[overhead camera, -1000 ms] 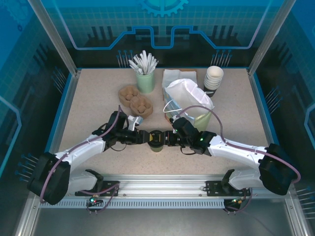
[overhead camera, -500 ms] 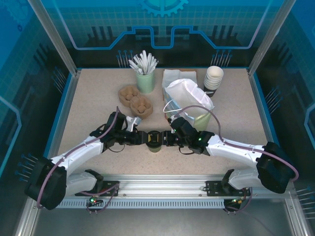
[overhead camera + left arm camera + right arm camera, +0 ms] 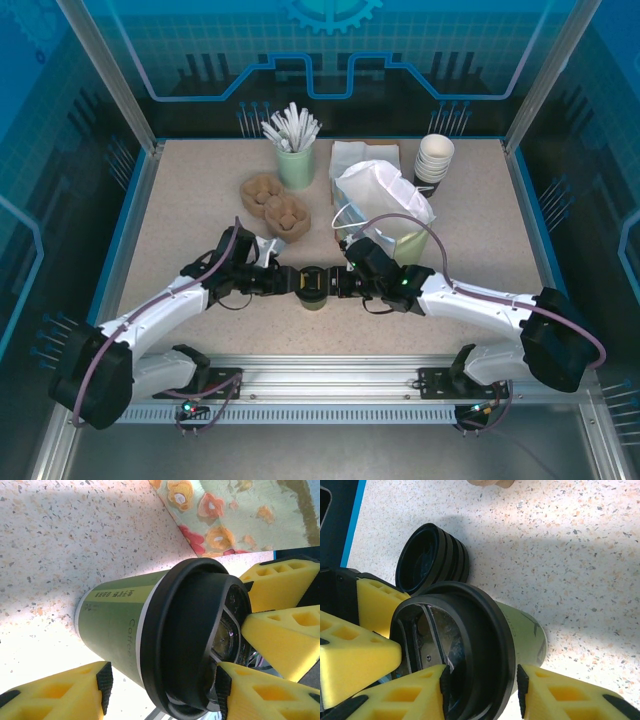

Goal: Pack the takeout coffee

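Fingers [image 3: 55,697] of left gripper [image 3: 164,687]: yellow foam with black pads, set apart to either side of the takeout coffee [image 3: 120,625], one pad right at the green wall, the other at the rim of the black lid [image 3: 190,640]. Cannot tell whether pressing or merely alongside. Fingers of right gripper [image 3: 483,687]: likewise apart, coming from the opposite direction, pads close against the lid rim on both sides. Cannot tell whether clamped there either.

Speckled tabletop [image 3: 180,200] beneath both pairs. Just beyond the right fingers, a tall paper bag [image 3: 385,195], white at the top, pale green lower down with a print of orange and red flowers, much taller than the coffee. Beyond the left fingers and apart from them, brown pulp cup carriers [image 3: 275,203]. Far beyond the right fingers, near the back edge, a stack of lidless cups [image 3: 433,160], white inside. Far beyond the left fingers, a pale green holder of white sticks [image 3: 296,160].

Between the two pairs of fingers, upright on the tabletop, the takeout coffee: dark green wall with a lighter green band. Legible along the wall: "Coffe", the remainder hidden behind the lid rim. On the lighter band, a row of small East Asian characters, too small to read. Just beside the left fingers, a stack of loose black lids, close to the coffee.
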Tool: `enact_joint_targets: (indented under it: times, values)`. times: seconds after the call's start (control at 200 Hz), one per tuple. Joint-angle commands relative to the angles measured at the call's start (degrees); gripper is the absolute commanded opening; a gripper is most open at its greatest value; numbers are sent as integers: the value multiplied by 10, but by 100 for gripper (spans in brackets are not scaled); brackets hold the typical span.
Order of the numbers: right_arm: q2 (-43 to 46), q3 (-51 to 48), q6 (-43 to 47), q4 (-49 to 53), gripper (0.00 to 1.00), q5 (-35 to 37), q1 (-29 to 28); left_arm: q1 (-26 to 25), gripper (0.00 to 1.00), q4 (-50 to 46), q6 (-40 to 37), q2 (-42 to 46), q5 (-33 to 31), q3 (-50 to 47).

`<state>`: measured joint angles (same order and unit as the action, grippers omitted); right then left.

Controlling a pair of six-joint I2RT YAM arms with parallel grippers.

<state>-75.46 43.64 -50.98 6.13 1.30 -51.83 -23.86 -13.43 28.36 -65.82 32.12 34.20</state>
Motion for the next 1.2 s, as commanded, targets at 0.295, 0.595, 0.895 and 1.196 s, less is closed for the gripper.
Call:
enact_joint_targets:
  times: [0.295, 0.595, 0.895, 1.196]
  values:
    - [23, 32, 18, 88, 50, -2, -4, -2, 60, -58, -9, 31, -35, 58]
    - [49, 60, 34, 123, 53, -7, 2, 0, 61, -102, -11, 47, -87, 99]
    - [100, 105, 65, 183, 54, -30, 4, 23, 63, -129, 32, 58, -189, 143]
    - [161, 154, 100, 267, 55, -66, 21, 47, 66, -114, 70, 60, -297, 162]
